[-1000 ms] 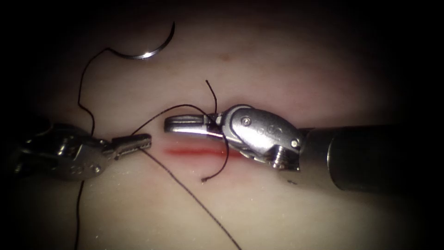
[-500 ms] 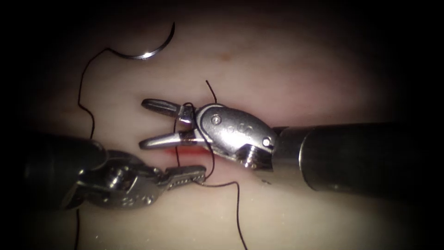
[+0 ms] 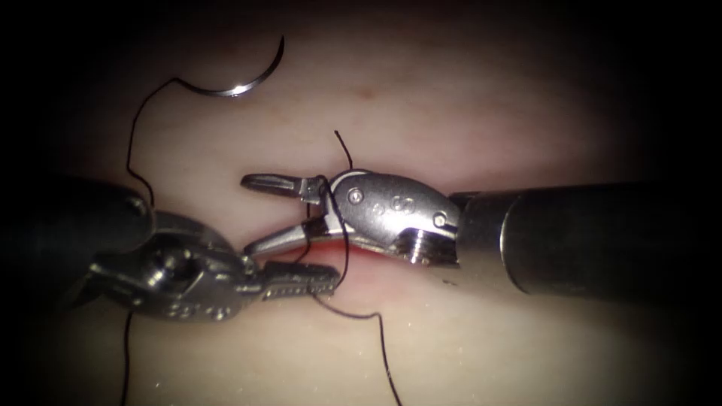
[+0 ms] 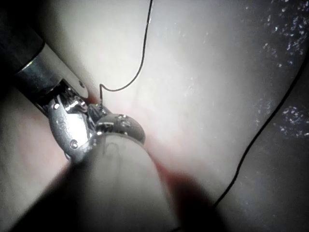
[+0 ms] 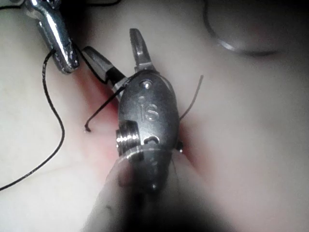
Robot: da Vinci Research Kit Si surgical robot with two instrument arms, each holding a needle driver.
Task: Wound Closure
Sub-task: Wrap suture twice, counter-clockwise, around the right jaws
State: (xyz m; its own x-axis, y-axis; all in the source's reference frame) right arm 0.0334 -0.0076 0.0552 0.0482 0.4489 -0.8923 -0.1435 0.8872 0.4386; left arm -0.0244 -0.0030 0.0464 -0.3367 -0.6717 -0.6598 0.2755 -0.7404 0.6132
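Observation:
My right tool (image 3: 250,214) comes in from the right and lies over the cut (image 3: 359,263), its jaws open with nothing between them. The dark thread (image 3: 380,338) is looped around those jaws near their hinge. My left tool (image 3: 331,279) lies just below it, shut on the thread at its tip. The curved needle (image 3: 237,89) lies free on the tissue (image 3: 489,113) at the upper left, not in the tissue, with thread trailing from its end. In the right wrist view the open right tool (image 5: 113,46) has thread across its body, and the needle (image 5: 241,48) lies beyond.
A short thread end (image 3: 344,150) sticks up above the right tool's wrist. Red fluid marks the cut. A long strand (image 3: 139,143) runs from the needle down the left side past the left tool's shaft. The left wrist view shows thread (image 4: 140,63) on pale tissue.
The right tool's jaws have opened and shifted left. The left tool has moved down and to the right, beneath the right tool, carrying the thread, which now loops around the right tool's jaws.

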